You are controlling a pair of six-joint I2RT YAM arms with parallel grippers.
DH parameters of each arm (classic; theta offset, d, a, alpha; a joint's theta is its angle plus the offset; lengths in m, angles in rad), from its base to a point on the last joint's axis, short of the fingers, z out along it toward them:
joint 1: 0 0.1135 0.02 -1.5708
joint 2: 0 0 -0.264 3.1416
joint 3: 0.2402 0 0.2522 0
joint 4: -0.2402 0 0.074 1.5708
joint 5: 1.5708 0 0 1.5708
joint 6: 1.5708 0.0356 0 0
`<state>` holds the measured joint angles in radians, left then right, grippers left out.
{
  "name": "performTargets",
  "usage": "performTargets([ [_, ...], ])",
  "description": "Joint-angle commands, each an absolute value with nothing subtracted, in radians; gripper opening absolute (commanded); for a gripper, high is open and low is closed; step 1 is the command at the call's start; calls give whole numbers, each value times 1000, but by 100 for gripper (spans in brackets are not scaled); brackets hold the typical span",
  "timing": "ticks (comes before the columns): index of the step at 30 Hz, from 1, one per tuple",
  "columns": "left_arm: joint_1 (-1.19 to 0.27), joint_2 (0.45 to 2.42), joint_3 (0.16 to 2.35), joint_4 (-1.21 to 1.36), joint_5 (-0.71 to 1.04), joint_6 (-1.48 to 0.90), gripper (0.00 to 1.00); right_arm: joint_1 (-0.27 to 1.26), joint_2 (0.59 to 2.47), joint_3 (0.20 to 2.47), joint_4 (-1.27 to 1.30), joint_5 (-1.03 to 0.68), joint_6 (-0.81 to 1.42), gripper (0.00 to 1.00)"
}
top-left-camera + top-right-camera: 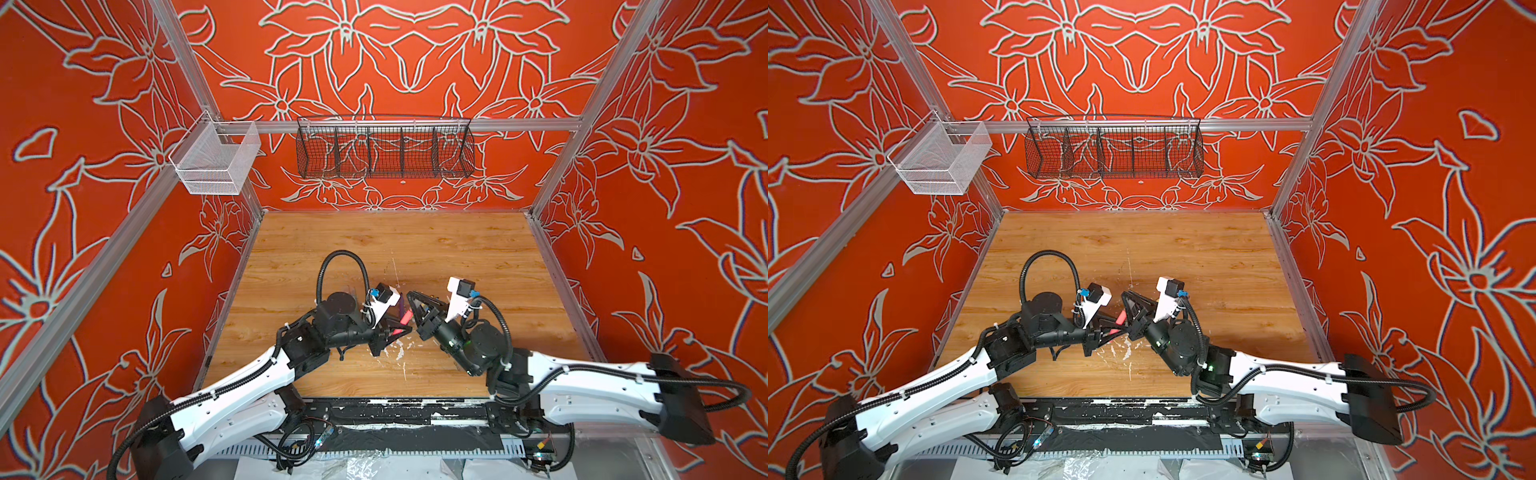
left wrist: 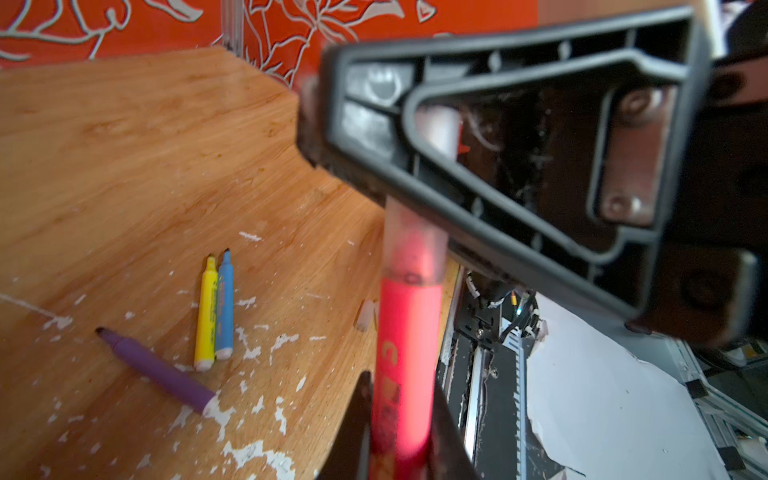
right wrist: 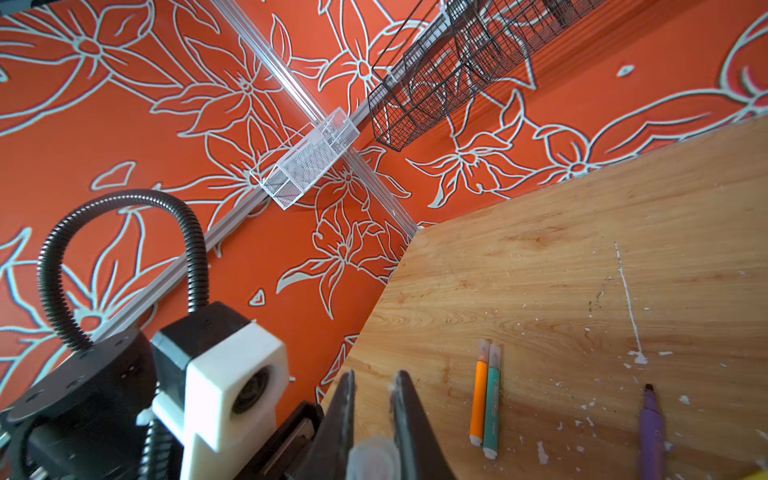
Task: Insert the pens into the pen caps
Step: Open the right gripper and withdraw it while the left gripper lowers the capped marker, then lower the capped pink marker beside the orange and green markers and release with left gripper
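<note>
Your left gripper (image 2: 401, 424) clamps the pink-red felt-tip pen (image 2: 409, 332), tip inside the clear plastic cap (image 2: 415, 245) pinched by your right gripper (image 3: 375, 399). Orange pen (image 3: 478, 399) and green pen (image 3: 492, 403) look capped; yellow pen (image 2: 206, 311), blue pen (image 2: 224, 307) and purple pen (image 2: 158, 374) lie bare on the wooden table (image 2: 124, 145).

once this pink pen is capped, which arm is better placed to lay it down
Left, probably: left fingers grip the pink pen by its barrel; right fingers pinch only the clear cap over its tip.
</note>
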<state>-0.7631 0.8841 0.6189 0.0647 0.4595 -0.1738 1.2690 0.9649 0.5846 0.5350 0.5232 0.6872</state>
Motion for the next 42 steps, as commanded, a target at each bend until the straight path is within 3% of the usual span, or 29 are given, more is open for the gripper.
performTargets([
  [1, -646, 863, 630, 220, 114, -316, 0, 1295, 857, 600, 116, 473, 561, 18],
  [4, -646, 872, 581, 139, 81, -407, 0, 1193, 788, 661, -13, 472, 512, 33],
  [11, -647, 952, 500, 40, 109, -646, 0, 991, 706, 688, -160, 562, 392, 47],
  [18, -673, 1060, 487, 54, 72, -685, 0, 818, 624, 579, -190, 705, 311, 53],
  [29, -816, 1249, 639, -131, -156, -688, 0, 468, 683, 313, 7, 545, 404, 52],
  [42, -850, 1451, 753, -273, -299, -768, 0, 463, 583, 252, -9, 449, 422, 57],
])
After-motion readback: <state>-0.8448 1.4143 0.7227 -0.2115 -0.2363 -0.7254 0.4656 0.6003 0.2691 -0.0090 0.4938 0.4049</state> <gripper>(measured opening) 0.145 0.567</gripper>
